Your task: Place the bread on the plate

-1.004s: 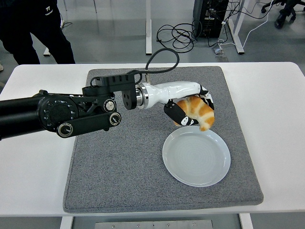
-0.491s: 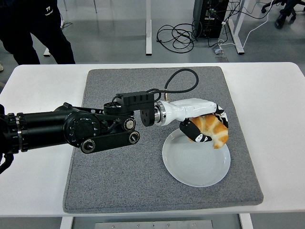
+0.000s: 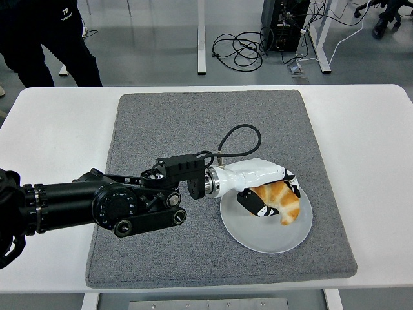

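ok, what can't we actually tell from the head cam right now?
- Whether the bread touches the plate yet: the top-down view and the left hand around it hide any gap.
- The bread's underside and the plate's surface beneath it: covered by hand and bread.
- The right arm: not in view.
- The person at top left: cut off by the picture's top edge.

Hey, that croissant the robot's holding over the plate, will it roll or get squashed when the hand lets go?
The croissant is curved and tapered, so it will probably settle on the plate rather than roll. It looks flaky and airy, so likely light and easily dented by the left hand. The plate's raised rim should check any slide.
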